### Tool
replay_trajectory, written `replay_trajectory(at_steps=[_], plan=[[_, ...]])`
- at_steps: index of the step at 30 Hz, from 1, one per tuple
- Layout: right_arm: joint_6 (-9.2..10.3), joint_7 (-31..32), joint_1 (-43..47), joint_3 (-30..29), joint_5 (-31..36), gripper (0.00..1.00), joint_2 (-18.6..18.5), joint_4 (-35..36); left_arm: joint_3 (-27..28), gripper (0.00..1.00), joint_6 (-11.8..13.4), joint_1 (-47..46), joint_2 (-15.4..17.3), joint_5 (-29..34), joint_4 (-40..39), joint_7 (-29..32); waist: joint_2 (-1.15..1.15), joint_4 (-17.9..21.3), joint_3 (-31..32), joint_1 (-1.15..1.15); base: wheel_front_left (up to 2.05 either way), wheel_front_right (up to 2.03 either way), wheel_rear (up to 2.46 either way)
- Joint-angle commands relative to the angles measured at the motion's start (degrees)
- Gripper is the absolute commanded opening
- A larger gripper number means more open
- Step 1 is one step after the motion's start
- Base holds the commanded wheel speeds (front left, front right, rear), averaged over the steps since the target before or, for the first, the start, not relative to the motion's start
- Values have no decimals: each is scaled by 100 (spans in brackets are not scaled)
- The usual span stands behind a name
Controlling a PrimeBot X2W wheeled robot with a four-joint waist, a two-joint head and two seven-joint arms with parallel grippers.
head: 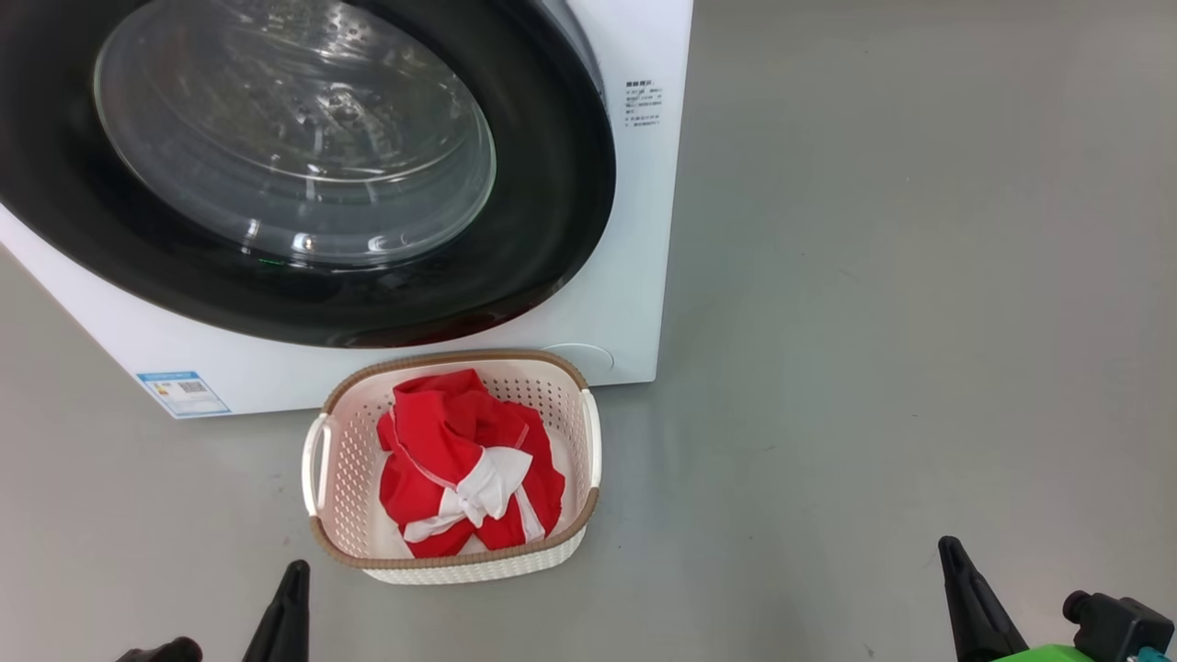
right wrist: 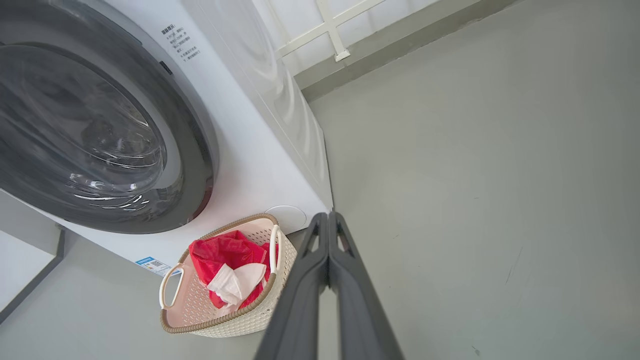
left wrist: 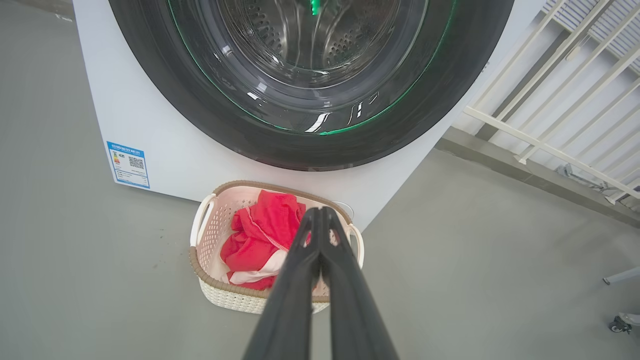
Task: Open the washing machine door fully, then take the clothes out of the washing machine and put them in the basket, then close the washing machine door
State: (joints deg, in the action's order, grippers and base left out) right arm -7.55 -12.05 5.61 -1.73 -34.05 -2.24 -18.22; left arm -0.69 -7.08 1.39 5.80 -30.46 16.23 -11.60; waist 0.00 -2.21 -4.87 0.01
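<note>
Left wrist view: clothes (left wrist: 260,235) beyond pinched left end effector (left wrist: 321,210)

A smooth grey floor (head: 874,276), matt with faint scuffs under soft even light, runs back to a darker grey skirting strip (left wrist: 525,170) below a pale wall (right wrist: 300,20) fronted by white slanted bars (left wrist: 550,147), with a small black caster (left wrist: 620,324) at one edge

My left jaws and right jaws look alike: long matte charcoal fingers (left wrist: 292,300) tapering to rounded tips, a narrow slot near each end. Beside the right jaws I see a black knobbed fitting (head: 1114,625) over a bright green housing (head: 1057,656)
</note>
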Motion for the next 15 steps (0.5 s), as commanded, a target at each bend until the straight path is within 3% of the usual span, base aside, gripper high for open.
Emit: replay_trajectory(at_steps=[1, 15], plan=[[1, 37, -202, -34, -198, 0, -82, 155, 84, 0, -6, -118, 48, -186, -115, 43, 0, 4, 9, -1, 0, 0, 0], [2, 255, -331, -65, -966, 0, -100, 191, 147, 0, -11, -202, 19, -998, -129, 260, 0, 33, 70, -1, 0, 0, 0]])
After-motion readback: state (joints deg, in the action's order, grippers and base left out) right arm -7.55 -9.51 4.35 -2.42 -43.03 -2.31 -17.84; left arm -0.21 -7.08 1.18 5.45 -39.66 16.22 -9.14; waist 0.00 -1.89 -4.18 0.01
